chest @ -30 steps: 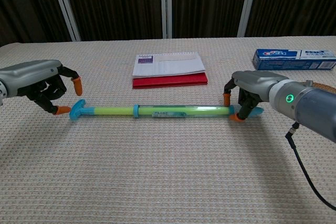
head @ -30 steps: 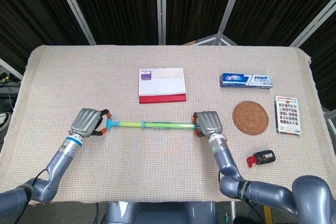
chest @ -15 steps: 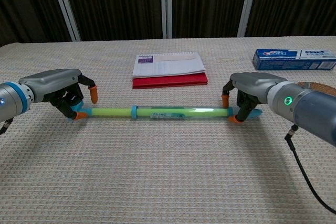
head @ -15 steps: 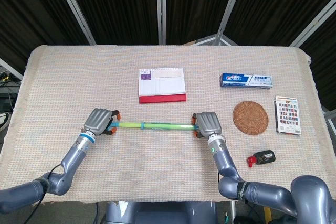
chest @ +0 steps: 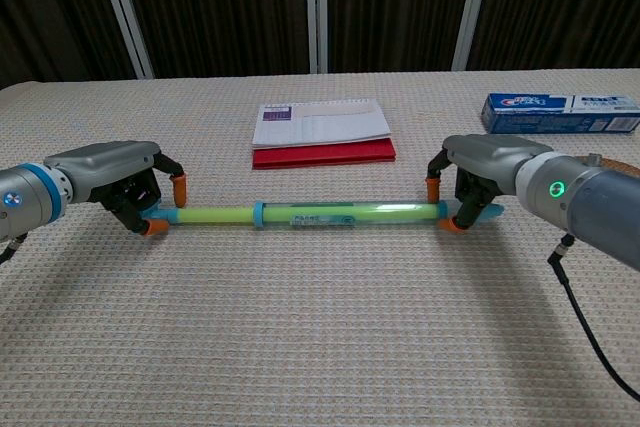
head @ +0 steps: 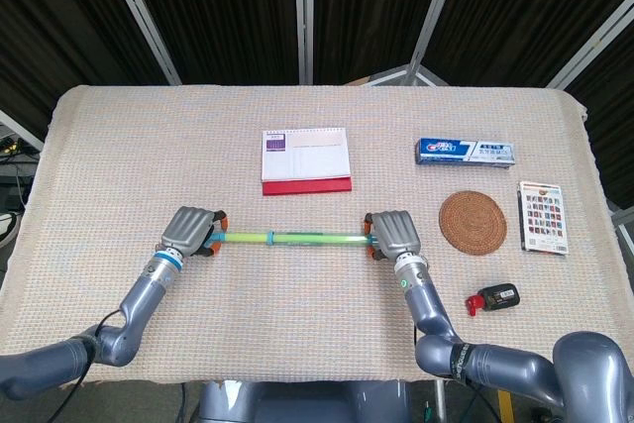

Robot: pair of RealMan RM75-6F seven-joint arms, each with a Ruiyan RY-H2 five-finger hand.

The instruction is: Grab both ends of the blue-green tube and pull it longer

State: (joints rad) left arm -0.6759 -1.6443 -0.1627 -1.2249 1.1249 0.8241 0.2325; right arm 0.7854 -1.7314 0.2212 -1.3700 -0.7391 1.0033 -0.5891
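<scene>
No legible text on toothpaste box (head: 465,152) or calendar (head: 305,159).

Blue-green tube (chest: 300,214) flat on the cloth, left robot hand (chest: 128,187) and right robot hand (chest: 470,185) gripping its ends.

Two cameras, high and low, both facing forward across the tabletop (head: 119,146).

Head view: steeply down from above, whole cloth-covered surface in frame, far off. Chest view: low, near, almost level, toward dark curtains. Shared: tube (head: 292,238) (chest: 300,214), left hand (head: 193,232) (chest: 120,179), right hand (head: 394,234) (chest: 480,175), notebook (head: 305,160) (chest: 322,130), toothpaste box (head: 464,152) (chest: 558,112).
</scene>
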